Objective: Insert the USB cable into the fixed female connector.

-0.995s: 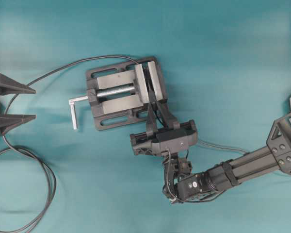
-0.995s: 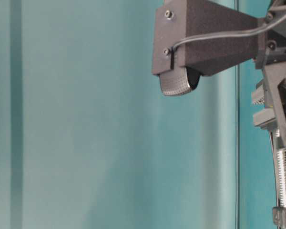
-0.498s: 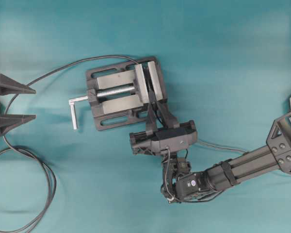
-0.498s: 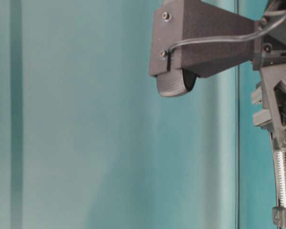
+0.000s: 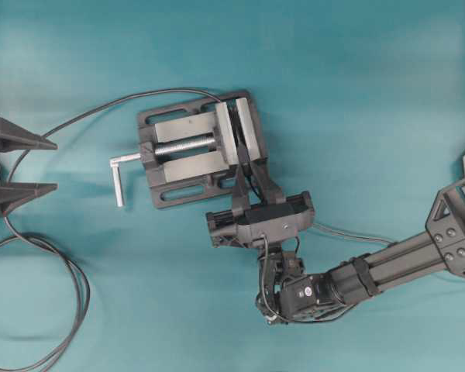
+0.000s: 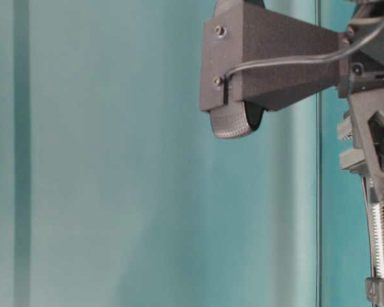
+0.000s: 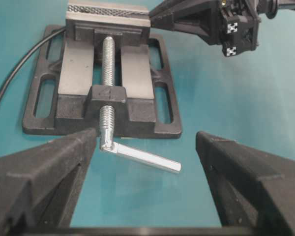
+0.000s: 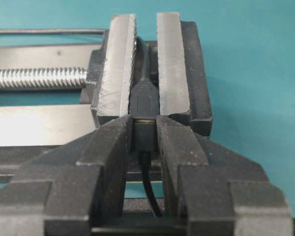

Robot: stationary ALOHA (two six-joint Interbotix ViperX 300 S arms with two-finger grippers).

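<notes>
The right gripper (image 8: 144, 135) has its two black fingers (image 8: 108, 147) pressed against the small dark plug of the thin dark-grey USB cable (image 8: 148, 189), clamped on it from both sides. The plug's front end sits right at the tiny dark socket, the fixed female connector (image 8: 144, 96), which lies in the slot between the two grey metal faces of the bench vise (image 8: 172, 64). A thin brassy line shows where plug and socket meet; how deep the plug sits cannot be told. The USB cable's strand runs back between the fingers toward the camera.

From above, the right gripper (image 5: 244, 174) reaches up to the lower edge of the vise (image 5: 198, 147), its black arm stretching away to the lower right. The vise lies flat on the teal table (image 5: 356, 93), its silver threaded screw (image 5: 184, 144) running left to a bright L-shaped handle (image 5: 120, 174). A thicker black cable (image 5: 70, 124) leaves the top of the vise, arcs left and gathers into large loops at the lower left corner.

The left gripper (image 5: 19, 165) rests well apart from the vise at the left edge, its two pointed black fingers (image 7: 39, 172) spread wide with nothing between them. Its camera looks straight along the screw (image 7: 107, 64) and handle (image 7: 142, 157).
</notes>
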